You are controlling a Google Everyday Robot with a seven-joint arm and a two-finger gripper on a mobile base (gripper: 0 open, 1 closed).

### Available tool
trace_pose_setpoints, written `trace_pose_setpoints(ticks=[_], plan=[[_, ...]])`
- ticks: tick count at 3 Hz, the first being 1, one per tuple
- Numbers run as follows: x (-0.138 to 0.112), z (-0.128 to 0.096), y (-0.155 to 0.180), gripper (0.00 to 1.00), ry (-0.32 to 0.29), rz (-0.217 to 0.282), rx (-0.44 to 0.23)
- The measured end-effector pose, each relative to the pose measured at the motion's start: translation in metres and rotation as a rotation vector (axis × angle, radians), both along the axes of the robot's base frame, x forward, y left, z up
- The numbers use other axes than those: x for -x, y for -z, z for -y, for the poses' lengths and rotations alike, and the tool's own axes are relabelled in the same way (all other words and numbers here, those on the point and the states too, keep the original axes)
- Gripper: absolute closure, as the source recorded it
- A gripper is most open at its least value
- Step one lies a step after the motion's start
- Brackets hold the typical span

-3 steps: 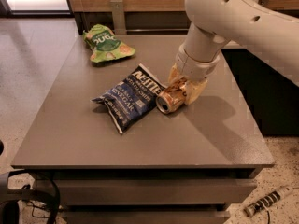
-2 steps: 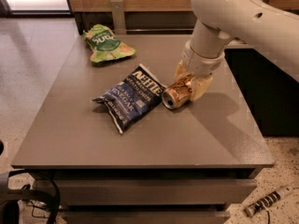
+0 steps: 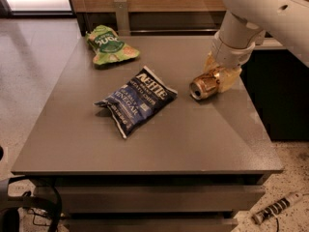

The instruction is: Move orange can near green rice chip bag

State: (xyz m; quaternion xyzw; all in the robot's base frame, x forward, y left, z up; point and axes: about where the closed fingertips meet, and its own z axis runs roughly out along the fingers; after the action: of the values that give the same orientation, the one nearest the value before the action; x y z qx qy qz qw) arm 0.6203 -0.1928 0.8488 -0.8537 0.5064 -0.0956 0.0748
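The orange can [image 3: 202,87] lies on its side, its silver top facing left, right of the table's middle. My gripper [image 3: 218,79] reaches down from the white arm [image 3: 251,13] at the upper right and is shut on the can's rear part. I cannot tell whether the can touches the table. The green rice chip bag [image 3: 110,45] lies flat at the table's far left corner, well apart from the can.
A dark blue chip bag [image 3: 137,99] lies in the middle of the grey table [image 3: 193,144], between the can and the green bag. A dark cabinet [image 3: 285,91] stands close to the table's right edge. A striped cable piece [image 3: 274,209] lies on the floor at the lower right.
My gripper has carried the orange can to the right, away from the blue bag's edge. Both bags have stayed in place.
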Motion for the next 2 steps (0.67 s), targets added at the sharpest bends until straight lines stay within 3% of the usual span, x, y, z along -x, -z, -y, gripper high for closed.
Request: trace_pose_setpoints(ticks=[2], plan=[[-0.043,0.033,-0.022,1.00,0.076,0.194,-0.007]])
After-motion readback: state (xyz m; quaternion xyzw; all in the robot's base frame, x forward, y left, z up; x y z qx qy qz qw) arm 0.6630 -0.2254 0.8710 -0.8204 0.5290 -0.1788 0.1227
